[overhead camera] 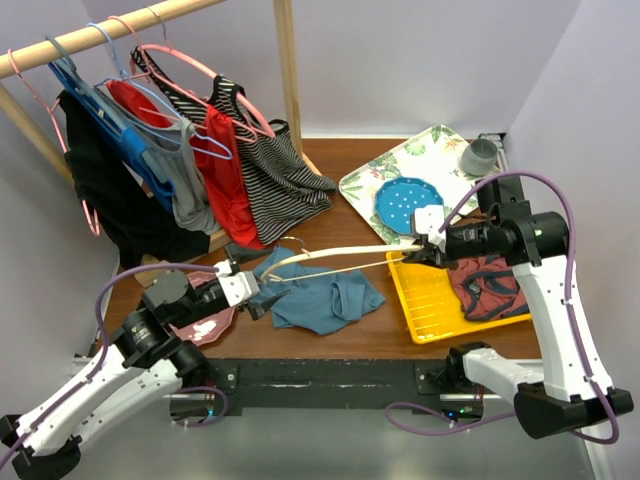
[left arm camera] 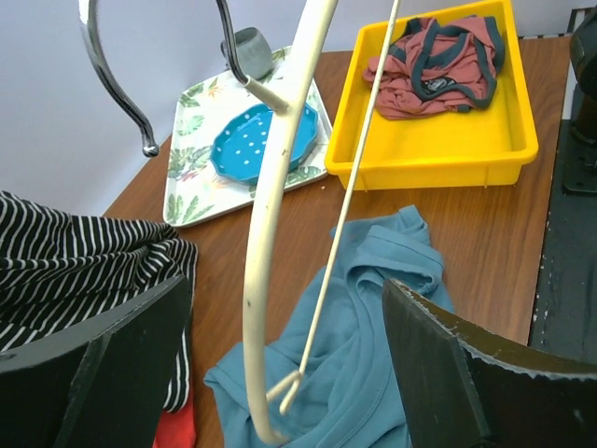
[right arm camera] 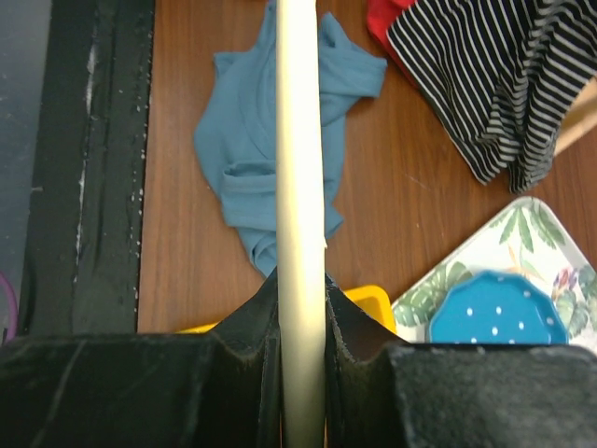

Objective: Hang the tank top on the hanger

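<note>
- The tank top [overhead camera: 325, 300] lies crumpled flat on the wooden table [overhead camera: 395, 338], about midway along its near edge and a little in from it.
- The cream hanger [right arm camera: 300, 140] stretches left to right above the tank top. Its curved arm and thin lower bar cross the cloth, and its chrome hook [left arm camera: 121, 93] points toward the far edge.
- The hanger's left tip sits over the left part of the tank top. It is well clear of the cloth.
- The right gripper [right arm camera: 300, 317] is clenched on the right end of the hanger's arm, both fingers pressed against it.
- The left gripper [overhead camera: 258, 295] is released. Its fingers [left arm camera: 112, 364] stand wide apart on either side of the hanger's left tip, touching neither it nor the bar.
- A yellow tray [overhead camera: 430, 300] sits just right of the tank top at the near right corner. It holds a bunched dark red garment [overhead camera: 490, 285] with dark trim.
- Behind it, toward the far right corner, a leaf-patterned tray [overhead camera: 365, 185] carries a blue dotted plate [overhead camera: 405, 205] and a grey cup [overhead camera: 478, 155].
- At the far left corner a wooden rail [overhead camera: 100, 35] holds pink and blue hangers. On them hang a striped top [overhead camera: 270, 160], a red top [overhead camera: 225, 170] and other clothes.
</note>
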